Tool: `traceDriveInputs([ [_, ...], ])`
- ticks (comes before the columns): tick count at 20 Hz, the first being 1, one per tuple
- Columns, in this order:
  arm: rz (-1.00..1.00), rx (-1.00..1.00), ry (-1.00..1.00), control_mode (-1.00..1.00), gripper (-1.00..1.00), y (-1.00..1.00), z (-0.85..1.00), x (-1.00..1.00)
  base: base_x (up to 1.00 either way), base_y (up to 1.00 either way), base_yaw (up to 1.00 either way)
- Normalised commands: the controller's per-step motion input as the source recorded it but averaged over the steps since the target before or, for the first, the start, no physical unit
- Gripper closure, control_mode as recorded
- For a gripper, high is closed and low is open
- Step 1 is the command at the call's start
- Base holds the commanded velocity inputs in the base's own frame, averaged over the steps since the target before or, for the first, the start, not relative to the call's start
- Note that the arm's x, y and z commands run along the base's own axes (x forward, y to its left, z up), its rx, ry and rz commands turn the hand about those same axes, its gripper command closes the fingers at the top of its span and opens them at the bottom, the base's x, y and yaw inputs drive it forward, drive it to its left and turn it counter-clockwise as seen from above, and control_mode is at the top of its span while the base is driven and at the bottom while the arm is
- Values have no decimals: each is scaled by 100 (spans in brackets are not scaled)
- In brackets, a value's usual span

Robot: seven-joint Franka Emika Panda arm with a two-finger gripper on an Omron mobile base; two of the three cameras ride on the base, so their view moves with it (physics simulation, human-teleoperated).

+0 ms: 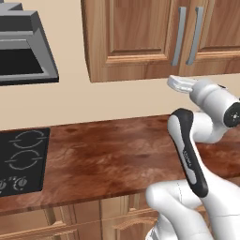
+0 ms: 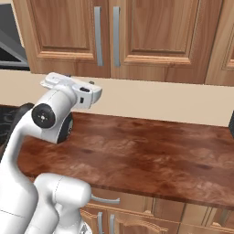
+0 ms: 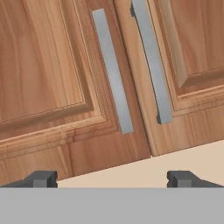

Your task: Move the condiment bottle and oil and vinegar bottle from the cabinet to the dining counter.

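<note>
The cabinet [image 1: 140, 37] hung on the wall above the counter [image 1: 112, 154], both doors closed, so nothing of its inside could be seen. Two long grey bar handles [image 2: 106, 35] stood side by side at the meeting edge of the doors, upright in the base views, slanted from about 11 to 5 o'clock in the hand view. The left-hand handle reached lower than the right-hand one in that tilted picture.

The gripper [image 3: 112, 178] was raised in front of the wall strip just under the doors, at about 6 o'clock from the handles, apart from them and touching nothing. Its jaws stood wide apart, with nothing between them; one dark fingertip [image 3: 43, 178] showed at lower left, the other at lower right.

In the left base view the hand [image 1: 187, 85] sat at about 3 o'clock from the cabinet's lower corner. A black stovetop [image 1: 21, 159] lay at 9 o'clock on the reddish-brown counter, and a grey range hood [image 1: 23, 47] hung above it. Drawer fronts [image 2: 137, 219] ran below the counter edge.
</note>
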Motion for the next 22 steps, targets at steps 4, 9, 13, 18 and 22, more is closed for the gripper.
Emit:
traceDriveInputs([
  [4,0,-8,-12,-100,-100,0,-1,29,0,0,0],
  [9,0,-4,-19,-100,-100,-10,19,14,0,0,0],
  [13,0,0,-12,-100,-100,-18,23,6,0,0,0],
  [18,-1,0,-5,-100,-100,-5,30,18,0,0,0],
  [22,-1,-1,-2,-100,-100,0,31,30,0,0,0],
])
